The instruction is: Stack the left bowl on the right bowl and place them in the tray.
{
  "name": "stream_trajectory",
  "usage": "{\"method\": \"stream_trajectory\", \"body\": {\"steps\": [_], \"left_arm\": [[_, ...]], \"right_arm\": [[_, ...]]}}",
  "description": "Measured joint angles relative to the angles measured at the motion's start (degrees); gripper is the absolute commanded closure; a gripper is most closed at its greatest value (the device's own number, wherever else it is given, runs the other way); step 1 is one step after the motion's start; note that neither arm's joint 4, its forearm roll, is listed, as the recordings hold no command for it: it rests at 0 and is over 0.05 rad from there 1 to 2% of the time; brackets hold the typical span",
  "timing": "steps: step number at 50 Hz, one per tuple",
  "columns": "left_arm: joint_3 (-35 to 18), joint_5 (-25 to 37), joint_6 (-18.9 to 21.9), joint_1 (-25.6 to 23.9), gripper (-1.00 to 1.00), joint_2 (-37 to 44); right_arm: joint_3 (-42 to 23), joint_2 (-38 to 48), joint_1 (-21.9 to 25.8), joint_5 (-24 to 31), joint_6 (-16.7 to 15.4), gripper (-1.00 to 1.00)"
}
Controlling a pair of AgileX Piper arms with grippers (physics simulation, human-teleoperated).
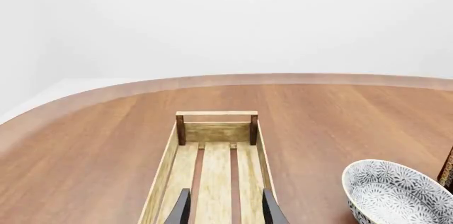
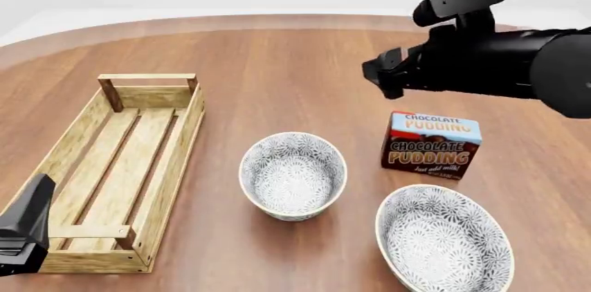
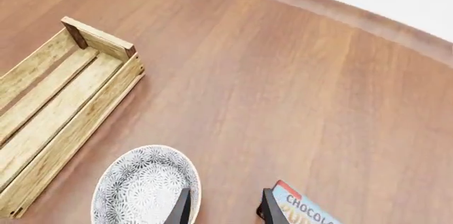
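The left bowl [image 2: 293, 174], white with a grey floral pattern, stands mid-table. It also shows in the left wrist view [image 1: 396, 193] and the right wrist view [image 3: 145, 187]. The right bowl [image 2: 443, 238], its twin, stands nearer, to the right. The light-wood tray [image 2: 120, 167] lies at the left and holds nothing. My left gripper [image 1: 226, 213] is open over the tray's near end [image 1: 216, 165]. My right gripper [image 3: 225, 210] is open and empty. It hangs above the table beyond the left bowl and the pudding box, and its arm shows in the front view [image 2: 480, 64].
A chocolate pudding box [image 2: 431, 145] stands upright behind the right bowl, to the right of the left bowl. The round wooden table's far edge [image 2: 277, 19] curves across the back. The left arm's dark body [image 2: 23, 230] sits by the tray's near left corner.
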Motion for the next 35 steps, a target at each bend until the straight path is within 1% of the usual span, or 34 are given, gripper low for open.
{"method": "stream_trajectory", "body": {"steps": [7, 15, 25, 35], "left_arm": [[0.0, 0.0, 0.0, 0.0, -1.00, 0.0], [0.0, 0.0, 0.0, 0.0, -1.00, 0.0], [0.0, 0.0, 0.0, 0.0, -1.00, 0.0], [0.0, 0.0, 0.0, 0.0, -1.00, 0.0]], "right_arm": [[-4.7, 9.1, 3.1, 2.0, -1.2, -1.00], [-7.8, 16.6, 4.7, 3.2, -3.1, -1.00], [-9.4, 22.7, 5.2, 3.2, -4.9, -1.00], [-9.7, 27.6, 5.6, 1.9, -5.6, -1.00]]}}
